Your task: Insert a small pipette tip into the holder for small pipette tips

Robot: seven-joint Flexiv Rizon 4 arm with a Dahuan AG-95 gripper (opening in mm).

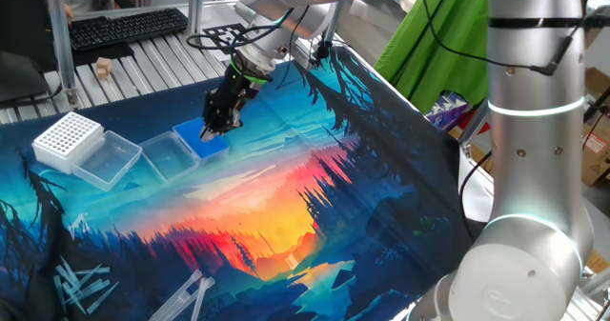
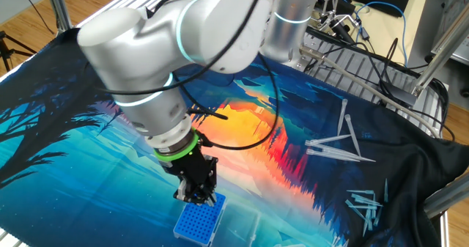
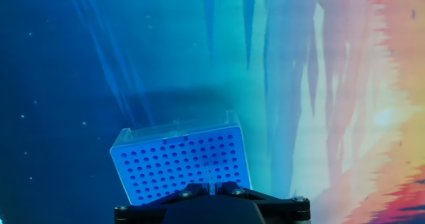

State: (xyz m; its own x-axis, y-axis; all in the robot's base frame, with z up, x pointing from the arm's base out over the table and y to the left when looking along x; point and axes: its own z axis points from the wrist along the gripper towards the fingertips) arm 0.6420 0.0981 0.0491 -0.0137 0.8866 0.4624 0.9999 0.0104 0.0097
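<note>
The blue holder for small pipette tips (image 1: 207, 141) sits on the printed mat with its clear lid (image 1: 169, 154) hinged open to the left. It also shows in the other fixed view (image 2: 199, 220) and in the hand view (image 3: 180, 163), where its grid of tiny holes faces me. My gripper (image 1: 222, 123) hangs just above the holder's top. In the hand view its fingers (image 3: 211, 186) are closed on a small pipette tip (image 3: 210, 177), a thin pale sliver that points down at the hole grid.
A white perforated rack (image 1: 67, 140) with a clear open lid (image 1: 109, 159) stands left of the blue holder. Loose long clear tips lie at the mat's front left (image 1: 86, 285) and in piles in the other fixed view (image 2: 337, 149). A keyboard (image 1: 126, 27) is behind.
</note>
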